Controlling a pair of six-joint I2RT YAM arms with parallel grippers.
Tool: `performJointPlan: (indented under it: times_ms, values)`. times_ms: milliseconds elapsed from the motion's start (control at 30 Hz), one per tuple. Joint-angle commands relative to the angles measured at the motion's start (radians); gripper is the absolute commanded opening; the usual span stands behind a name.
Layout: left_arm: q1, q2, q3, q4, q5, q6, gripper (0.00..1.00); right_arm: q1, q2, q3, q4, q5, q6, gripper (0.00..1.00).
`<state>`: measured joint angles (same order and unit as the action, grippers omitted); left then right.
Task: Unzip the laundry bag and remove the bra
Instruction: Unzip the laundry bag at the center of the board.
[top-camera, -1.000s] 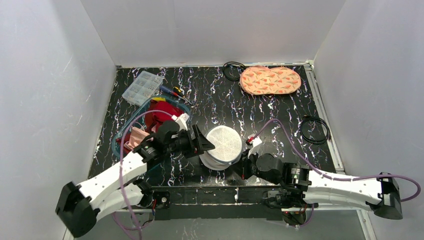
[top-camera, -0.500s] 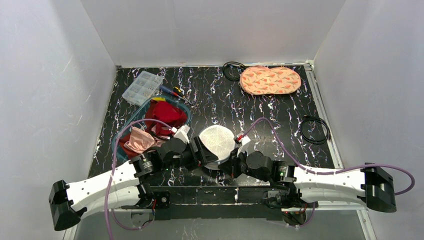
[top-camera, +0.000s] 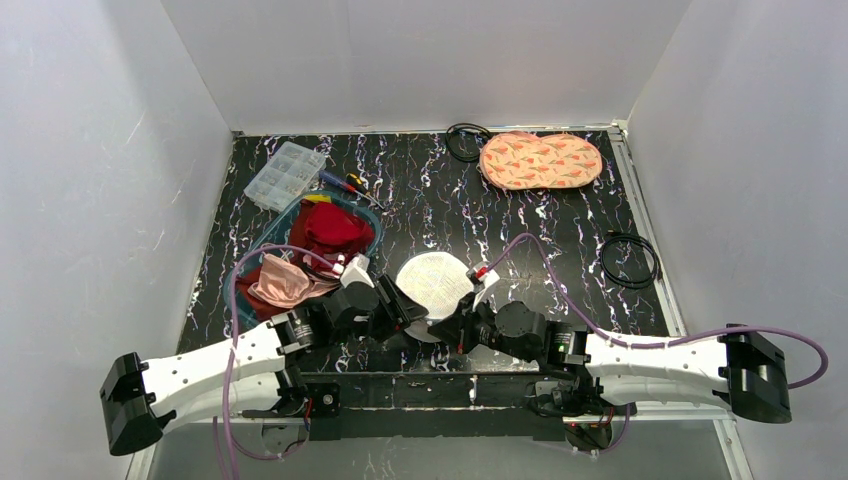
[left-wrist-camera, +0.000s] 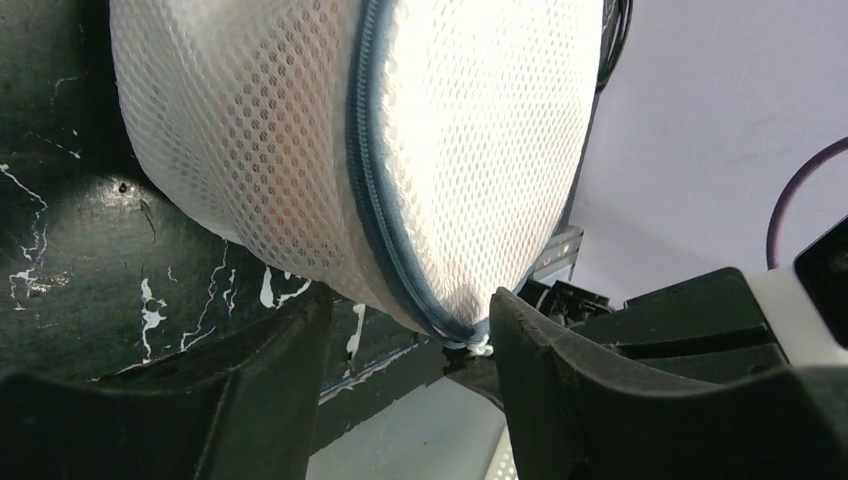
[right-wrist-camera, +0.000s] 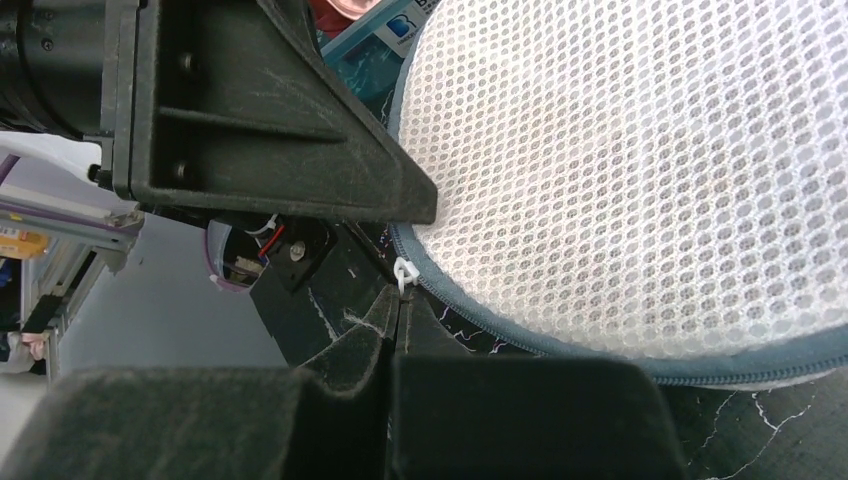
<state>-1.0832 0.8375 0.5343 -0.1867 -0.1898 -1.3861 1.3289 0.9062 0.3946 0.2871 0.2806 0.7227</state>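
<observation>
Our right claw is pressed together, the white zipper pull right at its tips, likely to drag it along the zipper. We cannot tell whether it grips. Our left claw is spread, straddling the laundry bag just ahead to steady its rim. We judge the bra is inside, unseen.

No wording can be read anywhere. One small blue-and-white label shows past the rim of the laundry bag in the right wrist view. It bears a logo-like mark, but its characters are too small and cut off to make out.
</observation>
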Motion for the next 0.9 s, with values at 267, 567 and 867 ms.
performJointPlan:
  times_ms: [267,567,867]
  values:
    - [-0.003,0.042,0.063,-0.089,-0.135,-0.003,0.27,0.011,-0.023,0.009,0.036,-0.013,0.003,0.01]
    - [-0.001,0.024,0.085,-0.129,-0.159,0.013,0.02,0.01,-0.084,0.006,-0.081,0.016,-0.01,0.01]
    - [0.073,0.036,0.123,-0.071,-0.019,0.17,0.0,0.011,-0.271,0.035,-0.36,0.114,-0.047,0.01]
